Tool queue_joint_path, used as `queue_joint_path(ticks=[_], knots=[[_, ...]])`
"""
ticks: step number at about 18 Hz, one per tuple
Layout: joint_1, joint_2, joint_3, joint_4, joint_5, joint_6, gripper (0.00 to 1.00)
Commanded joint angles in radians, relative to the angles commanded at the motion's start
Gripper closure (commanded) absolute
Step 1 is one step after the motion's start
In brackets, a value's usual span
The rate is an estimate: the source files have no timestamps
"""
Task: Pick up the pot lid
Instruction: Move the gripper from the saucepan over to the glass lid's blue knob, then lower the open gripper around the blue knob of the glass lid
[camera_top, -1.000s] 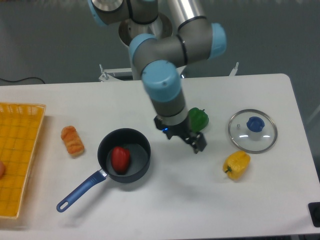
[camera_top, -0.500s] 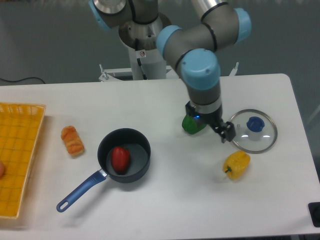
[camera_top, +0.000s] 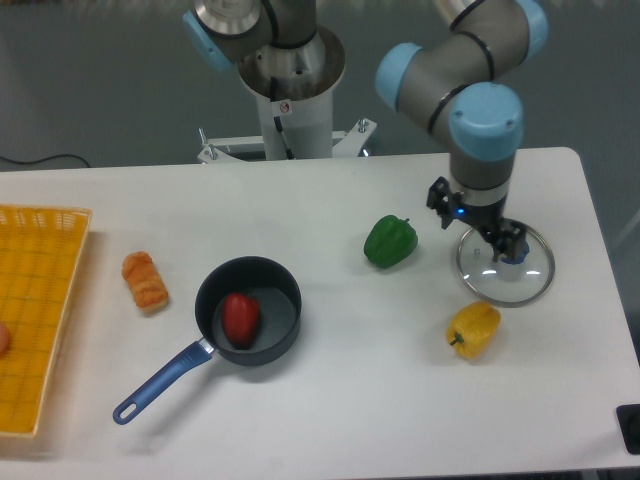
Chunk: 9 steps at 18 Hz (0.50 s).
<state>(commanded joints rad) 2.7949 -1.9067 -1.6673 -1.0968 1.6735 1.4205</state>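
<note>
White tabletop (camera_top: 360, 410) carries the objects; the arm (camera_top: 480, 110) reaches over it from the far edge. The crate (camera_top: 45, 300) stands at the left edge, probably parked there to keep the working area accessible. The pan (camera_top: 250, 352) sits left of centre and supports the red piece (camera_top: 240, 319) within its wall; its handle (camera_top: 160, 383) points toward the near left corner, presumably for access. The lid (camera_top: 500, 287) lies flat, knob (camera_top: 516, 254) upward, which should present a grip point.

The gripper (camera_top: 478, 218) is wide open, fingers well apart, and grips nothing. This spread likely allows the fingers to straddle the knob. The lid is near the right edge of the tabletop, toward the near side of the gripper and slightly to its right. One finger appears in line with the knob; it is raised above the lid, but contact and exact height cannot be determined. Align before lowering: that finger could strike the knob.
</note>
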Motion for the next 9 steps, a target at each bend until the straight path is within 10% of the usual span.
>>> queue_joint_path(ticks=[9], knots=[[0.097,-0.035,-0.026,0.009,-0.02,0.071,0.0]])
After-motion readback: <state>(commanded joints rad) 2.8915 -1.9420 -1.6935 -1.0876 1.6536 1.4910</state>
